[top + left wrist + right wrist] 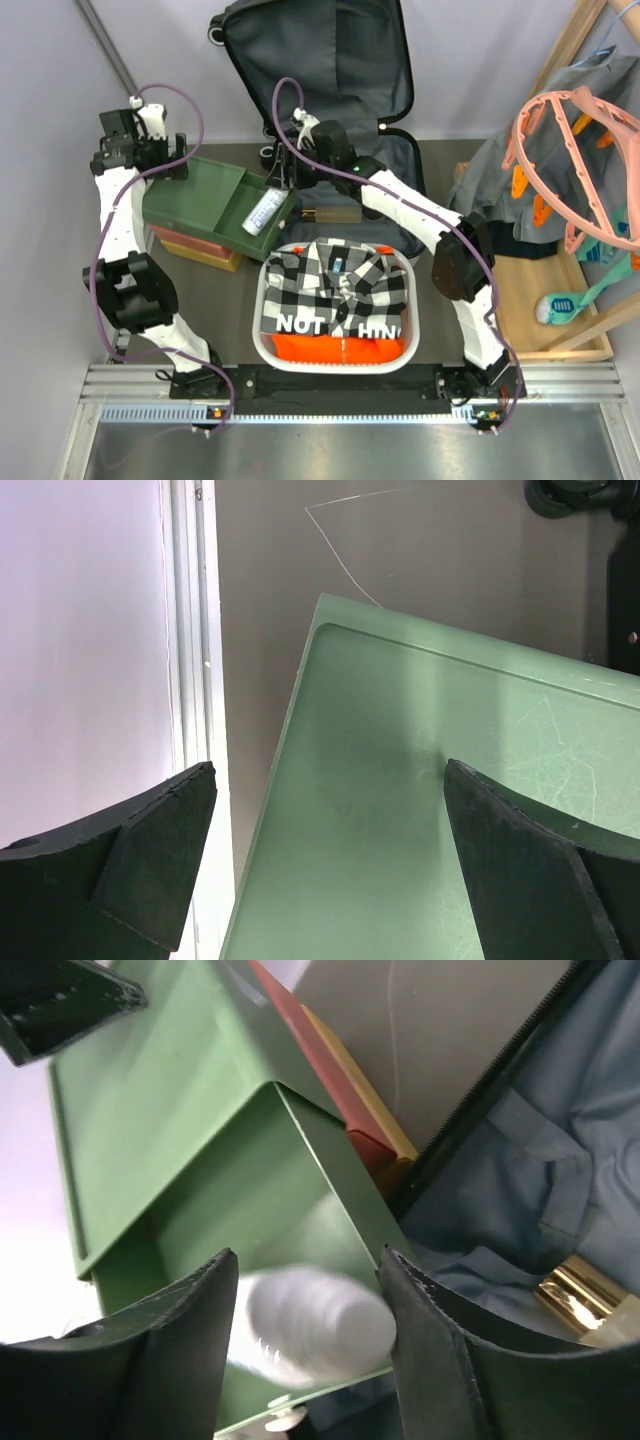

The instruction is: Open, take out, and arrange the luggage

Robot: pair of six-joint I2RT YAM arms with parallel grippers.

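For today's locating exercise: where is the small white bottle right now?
Top view, left of centre: the white bottle lies in the right end compartment of the green tray, just beneath the right claw, beside the open luggage.

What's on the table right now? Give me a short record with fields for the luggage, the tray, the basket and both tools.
luggage: open at the far edge, lid raised, grey lining showing
green tray: on the stacked boxes, left of the luggage
white bottle: lying in the tray's end compartment
right tool: jaws apart, directly over the bottle
left tool: wide open above the tray's edge, holding nothing
basket: near edge, holds a checked shirt over an orange garment
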